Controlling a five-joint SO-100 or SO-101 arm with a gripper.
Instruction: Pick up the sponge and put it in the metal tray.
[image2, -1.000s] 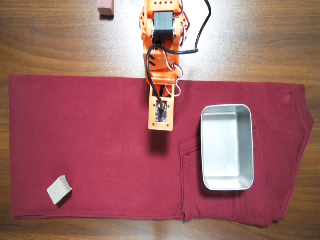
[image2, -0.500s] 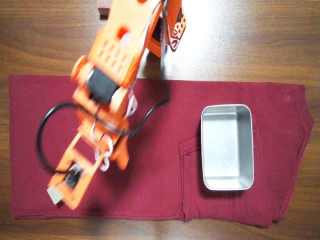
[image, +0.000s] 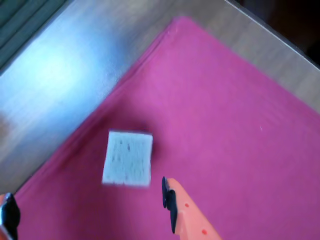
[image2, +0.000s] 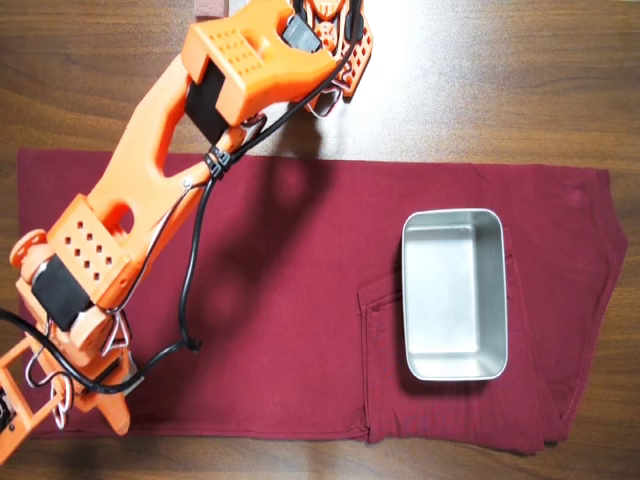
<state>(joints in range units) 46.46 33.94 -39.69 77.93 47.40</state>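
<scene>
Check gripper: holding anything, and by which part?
Nothing held. The orange gripper is open, and the pale rectangular foam sponge lies apart on the red cloth.

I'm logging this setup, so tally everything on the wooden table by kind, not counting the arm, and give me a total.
Small pale beige-grey foam sponge: 1
Shiny silver rectangular metal tray: 1
Dark red cloth spread over the table: 1
Pinkish-brown block, only a sliver visible at the top edge of the overhead view: 1
Total: 4

Orange plastic arm (image2: 150, 160) with perforated housings, black motor blocks, looping black cable (image2: 190, 270) and black-tipped pincer (image: 87, 205)
</scene>
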